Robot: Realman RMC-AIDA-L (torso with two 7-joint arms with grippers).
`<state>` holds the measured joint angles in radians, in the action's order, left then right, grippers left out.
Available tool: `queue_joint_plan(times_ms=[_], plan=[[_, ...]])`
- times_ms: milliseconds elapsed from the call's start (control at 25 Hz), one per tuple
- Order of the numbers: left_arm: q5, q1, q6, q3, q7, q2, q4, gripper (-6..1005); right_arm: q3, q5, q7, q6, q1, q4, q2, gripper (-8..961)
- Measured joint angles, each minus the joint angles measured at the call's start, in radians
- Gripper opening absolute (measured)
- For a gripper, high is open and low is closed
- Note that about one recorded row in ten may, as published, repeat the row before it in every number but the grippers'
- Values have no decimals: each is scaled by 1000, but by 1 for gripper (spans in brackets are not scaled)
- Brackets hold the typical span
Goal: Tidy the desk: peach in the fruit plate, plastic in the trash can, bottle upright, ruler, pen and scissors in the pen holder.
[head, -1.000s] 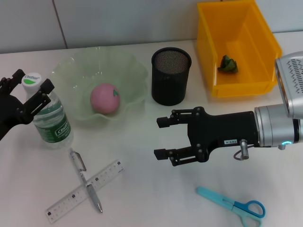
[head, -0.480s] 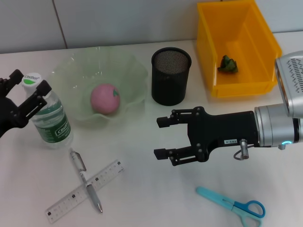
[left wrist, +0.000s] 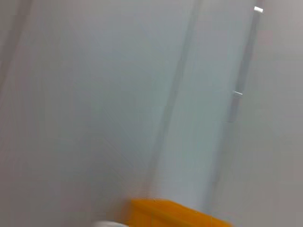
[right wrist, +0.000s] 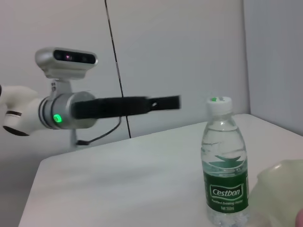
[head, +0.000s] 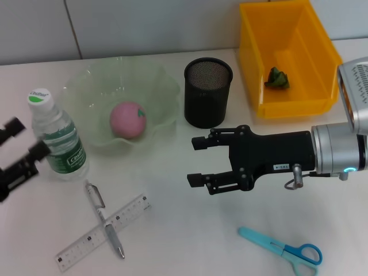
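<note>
The clear bottle (head: 57, 141) (right wrist: 224, 163) with the green label stands upright on the desk, left of the fruit plate (head: 86, 80). My left gripper (head: 29, 139) is open just left of the bottle and holds nothing. The pink peach (head: 127, 119) lies in the plate. A green scrap of plastic (head: 276, 77) sits in the yellow trash can (head: 256, 69). The pen (head: 104, 219) lies across the clear ruler (head: 129, 210) near the front left. Blue scissors (head: 282, 247) lie at the front right. My right gripper (head: 192, 161) hovers open mid-desk, in front of the black mesh pen holder (head: 207, 92).
A white wall runs behind the desk. The pen holder stands between the plate and the trash can. Bare desktop lies between the ruler and the scissors. The left wrist view shows only wall and a corner of the trash can (left wrist: 170, 215).
My left gripper has let go of the bottle's neck and drawn back toward the front left. The bottle stays standing on its own. The right arm has barely moved.
</note>
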<state>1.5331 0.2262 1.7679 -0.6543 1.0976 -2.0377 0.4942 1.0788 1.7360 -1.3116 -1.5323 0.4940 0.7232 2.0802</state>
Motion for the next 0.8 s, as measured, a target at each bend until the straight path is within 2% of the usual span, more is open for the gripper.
queue_joint_plan(times_ms=[120,160,280,320,440,560,600,680,800], plan=[[0,-4,10,-25,19,3,15,826,0,0,-28,0,-1,9,-1,768],[0,-12,35,-99,67,11,58,826,-1,0,-44,0,-2,16,-1,768],[11,-11,47,-189,107,14,114,826,-1,3,-116,-12,-14,68,-2,768],[56,-3,47,-216,132,11,152,826,3,16,-173,-33,-27,119,-4,768],[132,15,47,-219,159,-1,192,825,5,42,-240,-55,-44,183,-5,768],[235,41,47,-220,193,-19,240,825,8,111,-352,-84,-72,288,-5,768],[277,60,49,-230,207,-26,263,825,11,171,-439,-114,-80,361,-4,768],[286,67,49,-237,210,-27,268,825,12,202,-482,-131,-80,393,-4,768],[322,121,32,-263,209,-27,267,825,16,351,-700,-246,-42,528,-5,768]])
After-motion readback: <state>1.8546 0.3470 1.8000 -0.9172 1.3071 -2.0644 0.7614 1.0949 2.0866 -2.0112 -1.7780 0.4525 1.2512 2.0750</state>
